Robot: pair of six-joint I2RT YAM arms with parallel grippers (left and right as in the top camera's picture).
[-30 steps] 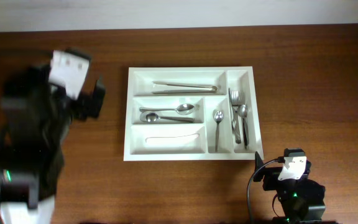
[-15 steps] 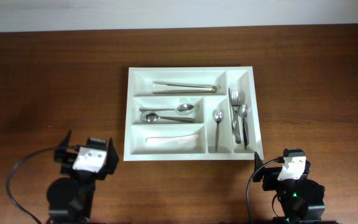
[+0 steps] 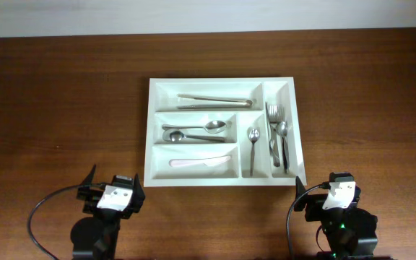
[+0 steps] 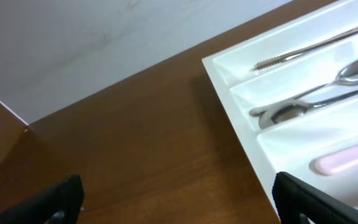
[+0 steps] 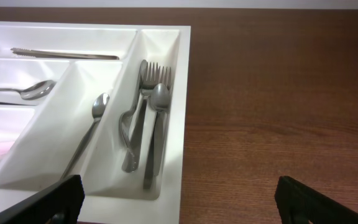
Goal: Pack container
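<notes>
Item one, near left edge of the surface (image 3: 42,108): left tool (image 3: 112,185), parked at the front, clear of the tray, both fingers spread wide and released, nothing between them. A black cable loops beside its base.

Item two, centre: the container (image 3: 152,130), a white tray lying flat on the dark wood, its long side running across, close to both arms.
- Far long compartment: one slender metal piece (image 3: 215,100) lying lengthwise; its left end looks serrated in the left wrist view.
- Middle long compartment: two spoons (image 3: 193,131), side by side, bowls at opposite ends.
- Near long compartment: one pale utensil (image 3: 201,162), whitish-pink, lying lengthwise; its kind is hard to tell.
- Inner narrow compartment: one small spoon (image 3: 253,139), bowl toward the far side.
- Outer narrow compartment: forks (image 5: 146,78) and a spoon (image 5: 159,99) piled together, heads toward the far side.

Item three, front right: right tool (image 3: 328,189), just beside the tray's near right corner without touching it, fingers spread wide, released, grasping nothing.
</notes>
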